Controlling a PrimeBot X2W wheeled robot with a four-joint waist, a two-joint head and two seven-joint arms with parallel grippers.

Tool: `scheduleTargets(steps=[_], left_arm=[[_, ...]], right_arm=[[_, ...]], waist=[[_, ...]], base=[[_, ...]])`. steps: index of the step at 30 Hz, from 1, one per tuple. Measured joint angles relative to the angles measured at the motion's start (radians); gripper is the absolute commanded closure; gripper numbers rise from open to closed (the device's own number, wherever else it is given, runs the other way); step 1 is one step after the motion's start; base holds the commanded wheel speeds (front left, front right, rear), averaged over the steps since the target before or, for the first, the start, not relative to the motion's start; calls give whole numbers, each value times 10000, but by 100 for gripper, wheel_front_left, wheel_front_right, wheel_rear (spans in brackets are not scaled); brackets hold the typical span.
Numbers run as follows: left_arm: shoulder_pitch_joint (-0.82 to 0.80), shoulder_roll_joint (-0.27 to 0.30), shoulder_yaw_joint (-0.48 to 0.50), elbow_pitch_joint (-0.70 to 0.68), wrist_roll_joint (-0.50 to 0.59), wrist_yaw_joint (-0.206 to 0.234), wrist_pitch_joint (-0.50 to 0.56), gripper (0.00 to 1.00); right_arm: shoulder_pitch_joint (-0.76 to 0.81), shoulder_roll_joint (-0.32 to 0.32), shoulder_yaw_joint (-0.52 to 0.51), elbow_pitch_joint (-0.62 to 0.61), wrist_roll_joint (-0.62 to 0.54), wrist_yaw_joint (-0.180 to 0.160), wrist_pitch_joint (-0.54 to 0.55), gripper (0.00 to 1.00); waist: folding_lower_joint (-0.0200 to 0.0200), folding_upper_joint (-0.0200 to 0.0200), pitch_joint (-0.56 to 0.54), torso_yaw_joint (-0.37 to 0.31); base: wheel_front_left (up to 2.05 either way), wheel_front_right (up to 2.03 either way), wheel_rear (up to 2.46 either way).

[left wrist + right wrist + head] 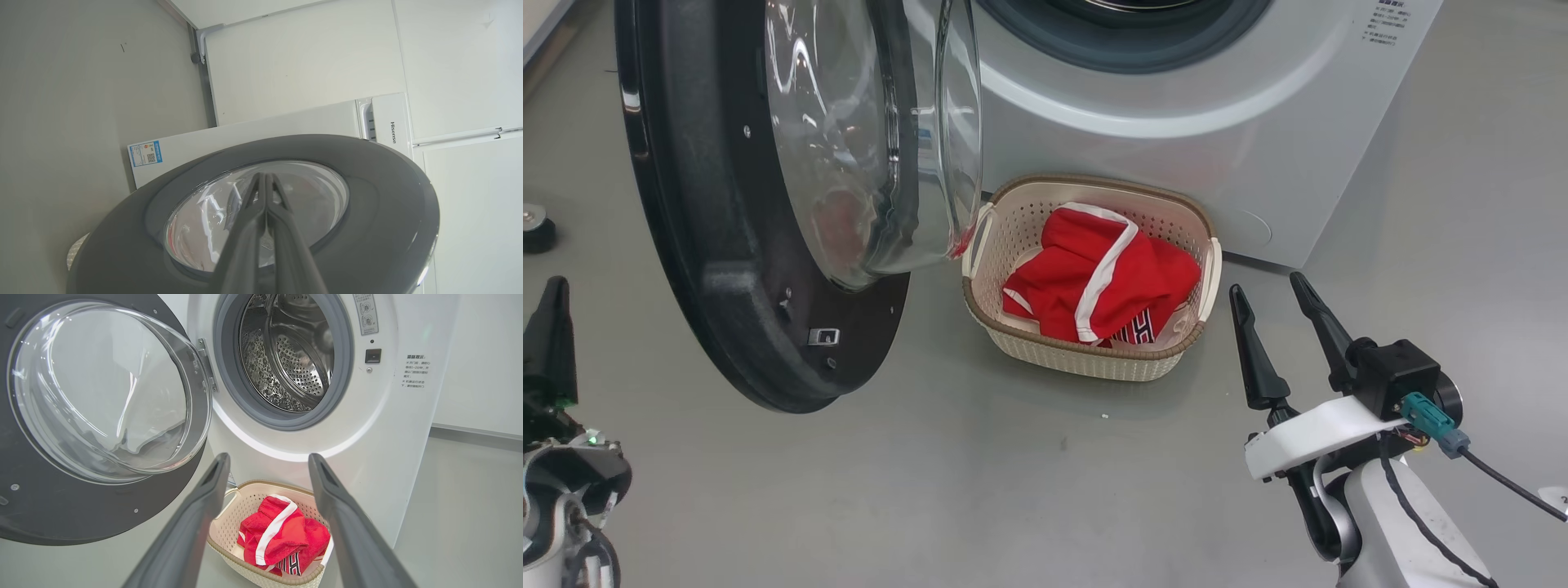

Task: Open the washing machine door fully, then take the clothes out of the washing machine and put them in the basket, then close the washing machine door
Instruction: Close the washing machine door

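Clothes (1107, 282) in basket (1078, 363), just beyond parted right fingers (1252, 347); door (711, 245) wide open

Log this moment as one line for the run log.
door: open | drum: no clothes seen | clothes: in basket | left gripper: shut | right gripper: open, empty

The right gripper (1264, 284) carries two long tapered black fingers (1254, 351) on a white bracket (1307, 437). A teal connector (1425, 412) terminates a black cable (1503, 482).
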Motion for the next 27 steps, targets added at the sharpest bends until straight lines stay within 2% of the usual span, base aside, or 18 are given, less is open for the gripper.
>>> scheduleTargets(steps=[7,13,27], left_arm=[[-320,-357,460,-163,-2109,895,1285,100],[-425,-320,642,-311,-2694,1446,1958,100],[-351,-226,-35,-746,-3080,1647,3114,100]], right_arm=[[0,4,-10,-2,2,0,0,0],[0,6,-36,-6,2,0,0,0],[-2,8,-88,-4,0,0,0,0]], waist=[[0,0,52,-86],[0,0,106,-154],[0,0,124,-218]], base=[[0,0,0],[0,0,0],[0,0,0]])
